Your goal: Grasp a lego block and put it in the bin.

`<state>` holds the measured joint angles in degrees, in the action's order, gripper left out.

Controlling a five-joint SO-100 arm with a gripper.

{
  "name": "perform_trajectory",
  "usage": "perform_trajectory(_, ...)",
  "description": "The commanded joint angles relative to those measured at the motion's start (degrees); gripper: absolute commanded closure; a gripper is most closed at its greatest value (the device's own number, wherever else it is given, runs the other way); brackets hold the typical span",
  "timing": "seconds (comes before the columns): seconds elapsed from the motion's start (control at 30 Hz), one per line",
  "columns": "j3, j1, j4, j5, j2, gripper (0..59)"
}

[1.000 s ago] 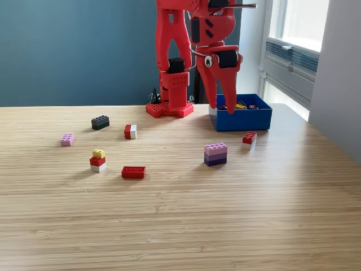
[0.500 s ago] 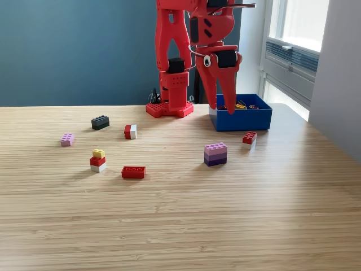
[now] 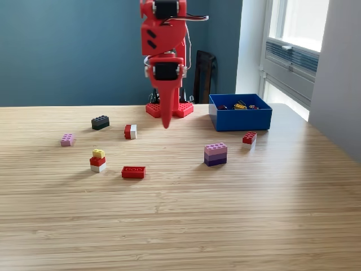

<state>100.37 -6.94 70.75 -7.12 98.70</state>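
- We see one red arm with its claw (image 3: pixel 166 123) pointing straight down above the wooden surface (image 3: pixel 225 214), its tip hanging near the red-and-white block (image 3: pixel 131 131); the fingers are partly open, lined up edge-on into a single point, with nothing pinched between them.
- We count one bin (image 3: pixel 240 119), blue and open-topped, standing on the surface towards the exterior view's right, well apart from the claw.
- Inside the bin we make out a few small pieces, red and yellow among them; their number we cannot tell.
- We count seven loose blocks or little stacks on the surface:
- one black block (image 3: pixel 100 122), furthest back on the exterior view's left;
- one pink block (image 3: pixel 67 139), nearest the left edge;
- one stack of yellow on red on white (image 3: pixel 98 160);
- one flat red block (image 3: pixel 133 172), nearest the camera;
- the red-and-white block, set between the black block and the claw;
- one purple stack (image 3: pixel 215 154), pale on top and dark below;
- one small red block (image 3: pixel 249 138), just in front of the bin.
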Motion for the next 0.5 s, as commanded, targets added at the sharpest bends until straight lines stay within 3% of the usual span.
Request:
perform_trajectory(0.03, -0.4, -9.8, -0.4, -2.8, 2.6, 32.9)
perform_trajectory(0.1, 0.2, -13.1, -0.4, -3.5, 2.6, 33.2)
perform_trajectory(0.33, 3.9, -23.0, 1.5, 2.8, 2.7, 35.2)
perform_trajectory(0.5, 6.9, -29.5, 1.5, -2.3, 2.7, 36.6)
